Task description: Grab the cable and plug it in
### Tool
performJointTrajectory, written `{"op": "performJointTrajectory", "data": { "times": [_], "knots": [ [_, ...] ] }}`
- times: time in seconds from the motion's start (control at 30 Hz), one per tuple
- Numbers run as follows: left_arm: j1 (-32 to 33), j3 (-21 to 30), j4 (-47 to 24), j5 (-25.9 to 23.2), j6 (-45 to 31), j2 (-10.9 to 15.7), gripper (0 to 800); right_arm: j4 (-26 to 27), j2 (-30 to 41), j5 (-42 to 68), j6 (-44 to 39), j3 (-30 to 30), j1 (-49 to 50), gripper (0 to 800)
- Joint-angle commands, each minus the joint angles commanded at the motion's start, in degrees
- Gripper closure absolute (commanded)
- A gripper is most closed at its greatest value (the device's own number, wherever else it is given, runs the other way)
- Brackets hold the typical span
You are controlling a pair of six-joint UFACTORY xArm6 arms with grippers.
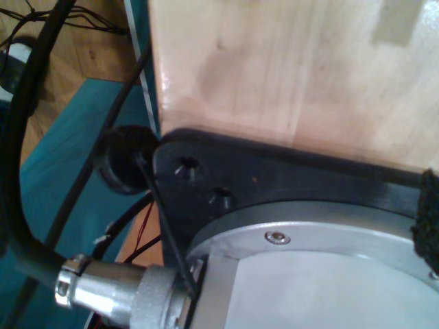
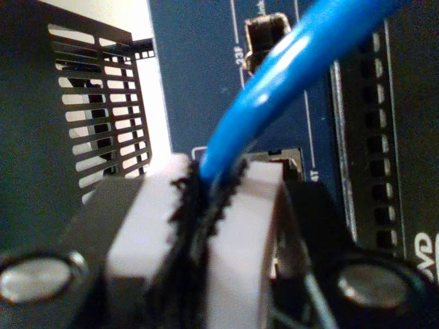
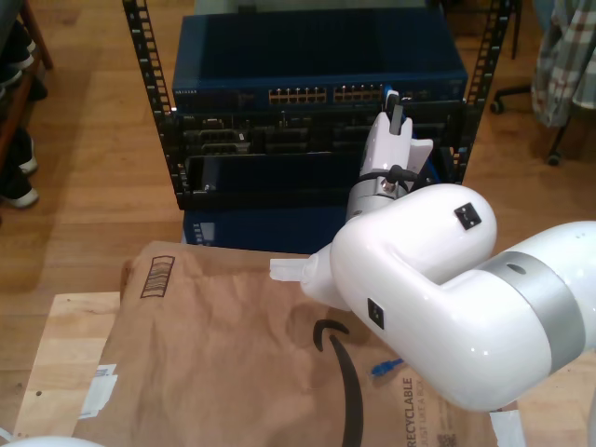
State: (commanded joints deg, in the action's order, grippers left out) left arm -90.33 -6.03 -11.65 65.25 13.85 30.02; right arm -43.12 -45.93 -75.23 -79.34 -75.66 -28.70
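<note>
The bright-blue cable [image 2: 295, 68] runs out from between the white fingers [image 2: 147, 219] of my second gripper [image 2: 209, 181], which is shut on it. Close behind it is the blue switch face with a dark port [image 2: 271, 38]; the plug itself is hidden by the fingers. In the exterior view my second gripper [image 3: 395, 104] is held up against the row of ports [image 3: 326, 94] on the blue switch [image 3: 317, 65] in the rack. A short piece of the cable [image 3: 385, 366] shows on the brown paper under the arm.
A black rack [image 3: 149, 93] holds the switch and darker units below it. Brown paper [image 3: 233, 345] covers the wooden table [image 3: 65, 354]. The first wrist view faces a black base plate [image 1: 274, 178], a silver connector [image 1: 116, 291] with a thick black cable [image 1: 14, 171], and a wooden surface [image 1: 288, 75].
</note>
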Motion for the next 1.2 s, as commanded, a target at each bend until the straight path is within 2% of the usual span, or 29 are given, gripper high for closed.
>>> {"op": "performJointTrajectory", "data": {
  "times": [0.77, 0.8, 0.83, 0.87, 0.93, 1.2],
  "knots": [
    [0.0, 0.0, 0.0, 0.0, 0.0, 0.0, 0, 0.26, -1.76, 0.35, -0.09, -2.64, 0.09, 800],
    [0.0, 0.0, 0.0, 0.0, 0.0, 0.0, 0, 0.26, -1.58, 0.18, -0.09, -2.37, 0.09, 758],
    [0.0, 0.0, 0.0, 0.0, 0.0, 0.0, 0, 0.35, -1.41, 0.09, -0.09, -2.02, 0.09, 658],
    [0.0, 0.0, 0.0, 0.0, 0.0, 0.0, 0, 0.35, -1.41, 0.09, 0.0, -1.76, -0.09, 595],
    [0.0, 0.0, 0.0, 0.0, 0.0, 0.0, 0, 0.35, -1.14, 0.0, 0.0, -0.97, -0.35, 514],
    [0.0, 0.0, 0.0, 0.0, 0.0, 0.0, 0, 0.35, 3.78, 0.09, 0.09, 5.01, -0.62, 493]
  ]
}}
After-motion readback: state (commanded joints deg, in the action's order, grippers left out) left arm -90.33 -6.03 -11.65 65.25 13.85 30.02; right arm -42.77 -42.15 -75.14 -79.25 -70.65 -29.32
